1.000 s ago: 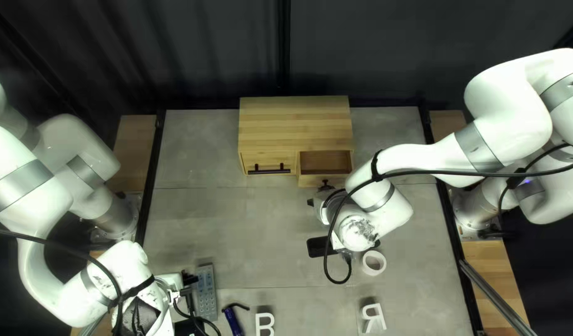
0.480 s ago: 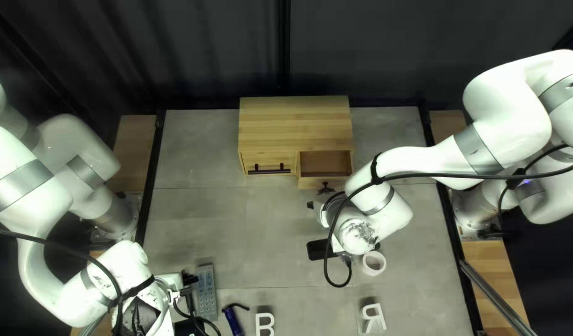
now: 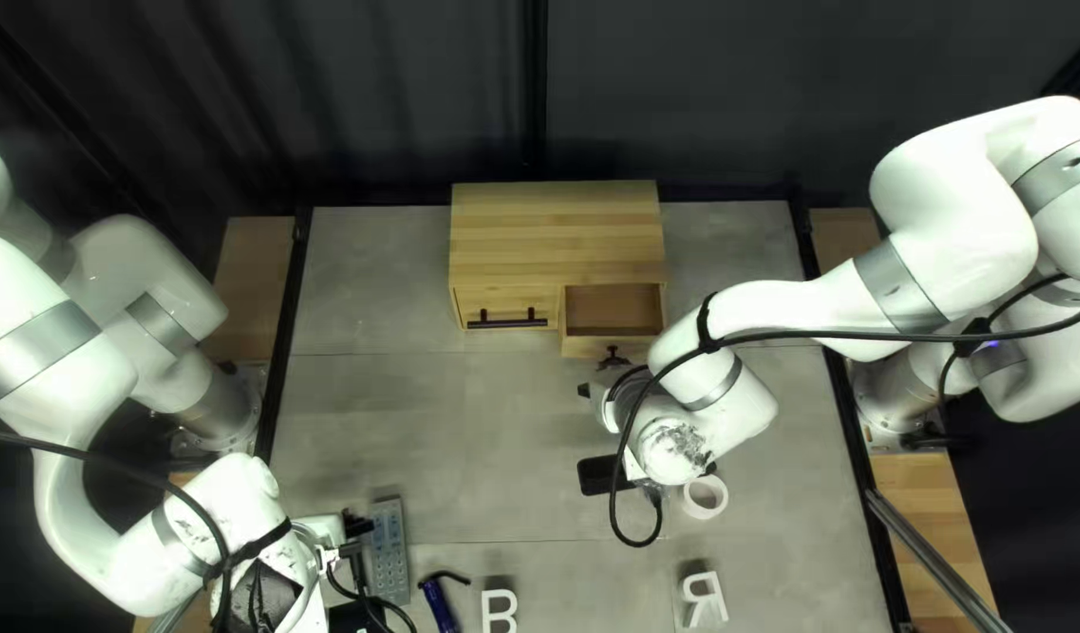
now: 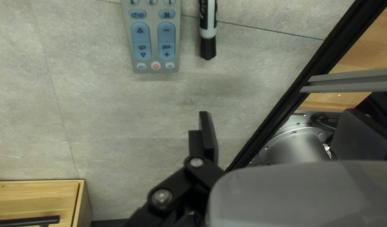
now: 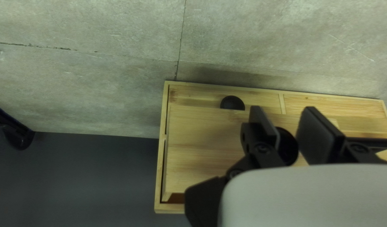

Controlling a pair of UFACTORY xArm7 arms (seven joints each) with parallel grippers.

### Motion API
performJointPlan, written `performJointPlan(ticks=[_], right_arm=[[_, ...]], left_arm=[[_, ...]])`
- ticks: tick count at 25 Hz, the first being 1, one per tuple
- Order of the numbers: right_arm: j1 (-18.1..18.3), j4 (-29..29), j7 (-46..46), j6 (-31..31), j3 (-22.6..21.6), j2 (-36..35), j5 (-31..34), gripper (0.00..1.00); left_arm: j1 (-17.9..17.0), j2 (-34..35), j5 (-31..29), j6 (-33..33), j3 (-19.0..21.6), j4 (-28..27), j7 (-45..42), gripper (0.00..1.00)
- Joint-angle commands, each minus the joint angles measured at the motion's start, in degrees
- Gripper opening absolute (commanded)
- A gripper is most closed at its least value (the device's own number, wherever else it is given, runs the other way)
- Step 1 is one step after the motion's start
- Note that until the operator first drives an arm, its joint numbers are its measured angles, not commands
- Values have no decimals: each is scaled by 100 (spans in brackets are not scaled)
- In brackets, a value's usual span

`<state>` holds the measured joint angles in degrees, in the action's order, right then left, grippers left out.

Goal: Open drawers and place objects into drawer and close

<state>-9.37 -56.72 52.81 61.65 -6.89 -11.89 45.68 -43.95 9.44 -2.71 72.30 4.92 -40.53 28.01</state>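
Along the table's near edge, reading its top as a clock with twelve at the curtain, we see a white letter B point(image 3: 488, 612) between six and seven, a mirrored white R point(image 3: 719, 596) near five, and a blue cylindrical thing point(image 3: 440, 610) with a black bent end at seven. Farther in, a remote control point(image 3: 390, 551) lies at eight, a black-capped marker point(image 4: 208, 35) beside it. Just beside the remote, also at eight, is our left gripper point(image 3: 352, 524), its jaws wide apart.

At four sits a white tape roll point(image 3: 705, 496); left of it, a black flat thing point(image 3: 598, 472) lies partly under our right arm point(image 3: 739, 387). Toward one o'clock, our right gripper point(image 3: 614, 362) has its jaws clamped on the round black knob point(image 5: 288, 147) of the open drawer point(image 3: 612, 345). To that drawer's left, the bar-handled front point(image 3: 505, 303) is closed. Both belong to the wooden cabinet point(image 3: 552, 229) at twelve, before the dark curtain point(image 3: 446, 94).
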Motion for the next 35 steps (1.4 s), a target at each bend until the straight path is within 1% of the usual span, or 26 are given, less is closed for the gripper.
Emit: performJointPlan(ticks=[1,35], right_arm=[[-22,5,-24,3,-19,3,-11,7],[-155,-219,-32,208,-129,-175,-134,7]], left_arm=[[0,0,0,0,0,0,0,100],[0,0,0,0,0,0,0,100]])
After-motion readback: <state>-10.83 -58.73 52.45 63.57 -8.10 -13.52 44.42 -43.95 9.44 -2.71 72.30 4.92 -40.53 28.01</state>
